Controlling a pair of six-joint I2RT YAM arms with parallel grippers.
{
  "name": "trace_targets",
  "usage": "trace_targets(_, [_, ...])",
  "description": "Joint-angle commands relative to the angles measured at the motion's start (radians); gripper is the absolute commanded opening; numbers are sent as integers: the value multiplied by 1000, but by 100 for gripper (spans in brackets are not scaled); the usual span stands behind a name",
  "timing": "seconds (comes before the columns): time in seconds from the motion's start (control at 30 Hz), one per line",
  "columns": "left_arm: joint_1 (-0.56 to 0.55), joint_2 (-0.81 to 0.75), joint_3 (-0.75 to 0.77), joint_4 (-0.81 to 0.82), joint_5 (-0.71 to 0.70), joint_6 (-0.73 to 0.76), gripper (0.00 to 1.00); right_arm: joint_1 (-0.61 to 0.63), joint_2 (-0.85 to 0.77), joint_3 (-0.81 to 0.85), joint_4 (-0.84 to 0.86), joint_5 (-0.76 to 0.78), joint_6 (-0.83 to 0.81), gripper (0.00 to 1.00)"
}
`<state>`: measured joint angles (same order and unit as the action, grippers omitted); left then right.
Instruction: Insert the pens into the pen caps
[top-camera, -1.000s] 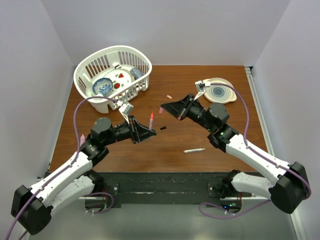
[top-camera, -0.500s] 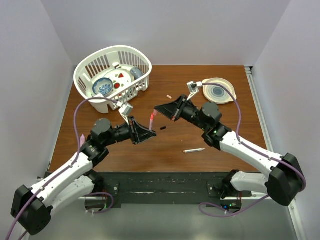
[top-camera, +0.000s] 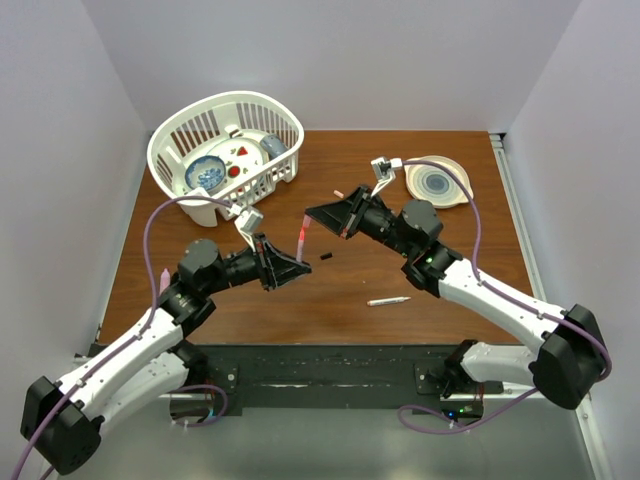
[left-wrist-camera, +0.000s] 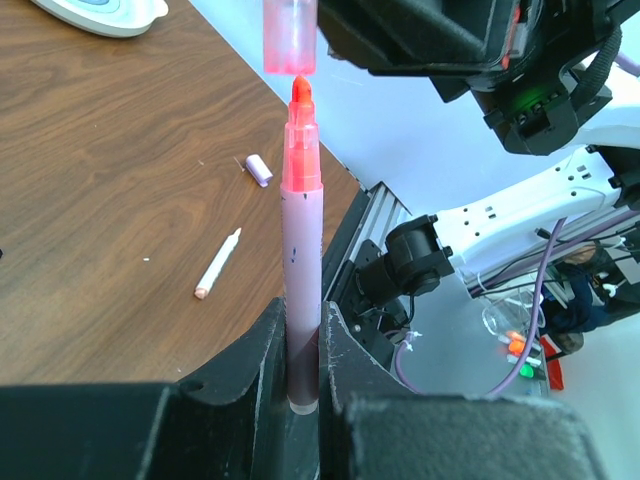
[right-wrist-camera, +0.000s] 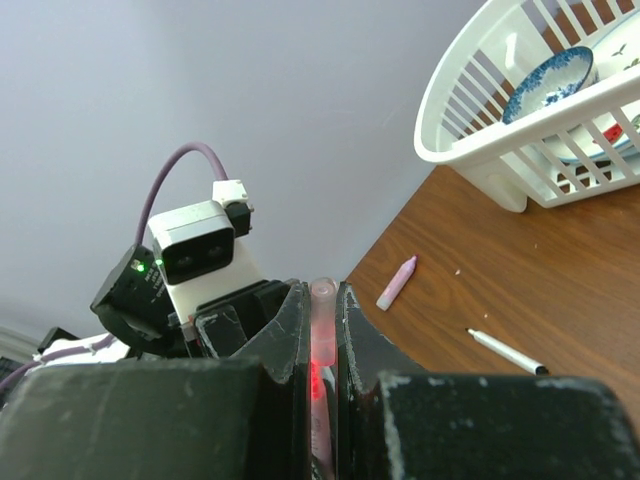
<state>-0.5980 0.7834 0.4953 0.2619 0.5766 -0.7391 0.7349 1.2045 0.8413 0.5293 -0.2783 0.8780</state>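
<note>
1. The left end effector (top-camera: 300, 264) is clenched on the lower barrel of a lilac pen (left-wrist-camera: 300, 250). In the left wrist view the pen is held upright between the fingers, with its orange-red tip uncapped.
2. The right end effector (top-camera: 311, 213) is clenched on a translucent pink pen cap (left-wrist-camera: 290, 35). It is seen at top centre of the left wrist view, with its open mouth turned toward the tip.
3. The tip is found in line with the cap, right at its mouth; whether it has entered cannot be told.
4. In the top view both end effectors are held tip to tip above the desk (top-camera: 330, 312), near centre frame.
5. On the desk are noted:
   - a white pen (top-camera: 388, 300), lower right of centre;
   - a dark cap (top-camera: 326, 257), just right of the held pen;
   - a pinkish cap (top-camera: 338, 194), above the right end effector;
   - a second lilac pen (top-camera: 164, 278), at the left edge.
</note>
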Motion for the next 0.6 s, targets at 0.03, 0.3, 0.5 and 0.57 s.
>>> trace_targets(0.03, [-2, -13, -8, -4, 2, 26, 0, 8, -10, 67, 3, 10, -39, 0])
trace_targets(0.3, [-2, -13, -6, -6, -6, 30, 0, 11, -2, 55, 5, -16, -34, 0])
trace_targets(0.5, [-2, -15, 0, -12, -9, 35, 0, 17, 6, 54, -18, -24, -56, 0])
trace_targets(0.57, [-2, -16, 0, -13, -12, 37, 0, 20, 17, 59, -25, -30, -57, 0])
